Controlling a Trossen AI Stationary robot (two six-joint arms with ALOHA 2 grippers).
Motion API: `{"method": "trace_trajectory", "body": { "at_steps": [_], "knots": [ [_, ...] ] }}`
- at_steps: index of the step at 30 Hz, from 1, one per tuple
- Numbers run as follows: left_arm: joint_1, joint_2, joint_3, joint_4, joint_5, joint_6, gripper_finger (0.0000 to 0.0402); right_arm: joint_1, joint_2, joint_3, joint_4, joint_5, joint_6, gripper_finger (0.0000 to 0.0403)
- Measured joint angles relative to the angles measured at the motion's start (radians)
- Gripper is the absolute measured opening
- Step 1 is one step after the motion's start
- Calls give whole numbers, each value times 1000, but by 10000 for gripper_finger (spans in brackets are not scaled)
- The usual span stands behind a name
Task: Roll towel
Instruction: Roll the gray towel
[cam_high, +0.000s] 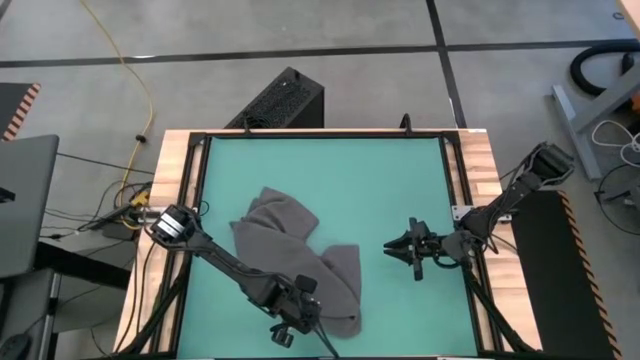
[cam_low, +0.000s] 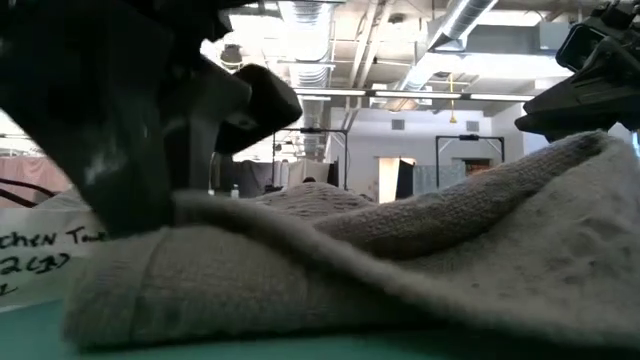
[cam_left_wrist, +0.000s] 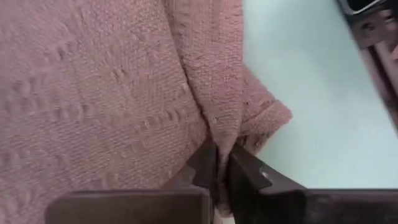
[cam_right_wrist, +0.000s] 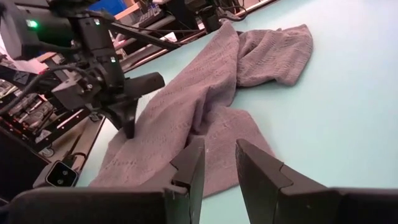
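Your left gripper (cam_high: 290, 325) was clenched on a fold of the rumpled dark grey soft cloth towel (cam_high: 290, 245) at the table's near-left, the right gripper (cam_high: 412, 251) idle and part-open to its right; judged limp and light, so grip hems.

place: lab/workshop | cues: concrete floor (cam_high: 300, 40); ceiling ducts (cam_low: 470, 20); floor cables (cam_high: 130, 70)
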Motion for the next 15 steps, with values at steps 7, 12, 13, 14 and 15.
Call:
{"method": "trace_trajectory", "body": {
  "at_steps": [7, 12, 13, 14, 15],
  "knots": [
    [-2, -157, 0, -22, -22, 51, 3, 0, 0, 1, 11, -42, -80, 119],
    [-15, -312, 0, -94, -120, 78, 1, -2, 15, 46, 12, -52, -241, 119],
    [-17, -344, 0, -106, -146, 88, 1, -7, 22, 59, 8, -52, -280, 119],
    [-17, -375, 0, -120, -174, 99, 1, -14, 31, 78, 7, -52, -317, 119],
    [-17, -406, 0, -131, -201, 106, 1, -25, 41, 97, 8, -52, -356, 119]
  ]
}}
